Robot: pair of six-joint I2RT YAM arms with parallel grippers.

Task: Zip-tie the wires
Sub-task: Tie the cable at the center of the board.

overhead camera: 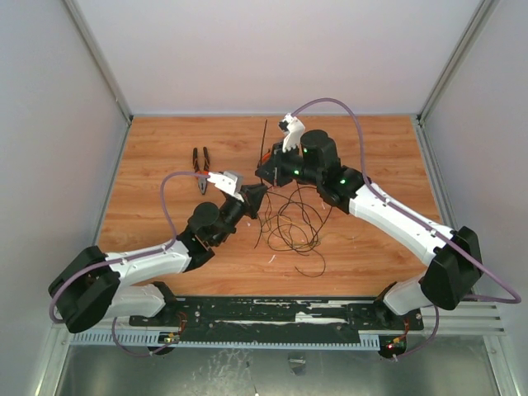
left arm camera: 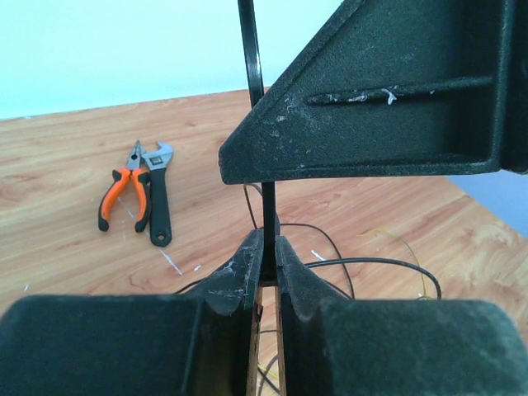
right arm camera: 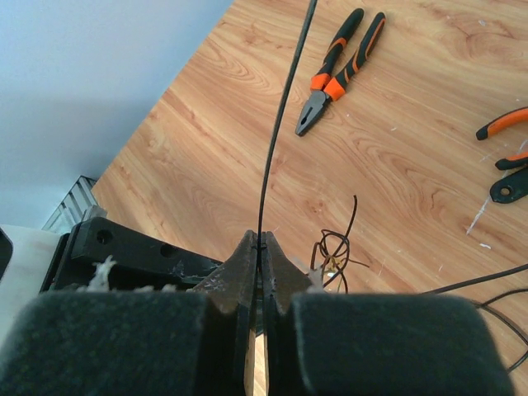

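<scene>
1. The zip tie (overhead camera: 265, 140) was held by both grippers, its long axis running from the fingers toward the far edge, with the far end free.
2. The left gripper (left arm camera: 266, 247) was nearly closed, pinching the zip tie. The right gripper (right arm camera: 258, 243) was fully closed on it just beyond.
3. The wires (overhead camera: 293, 223) lay looped on the table (overhead camera: 165, 140) just nearward of the fingers. Whether any were encircled could not be told.
4. Both arms were reached inward, with the wrists meeting.
</scene>
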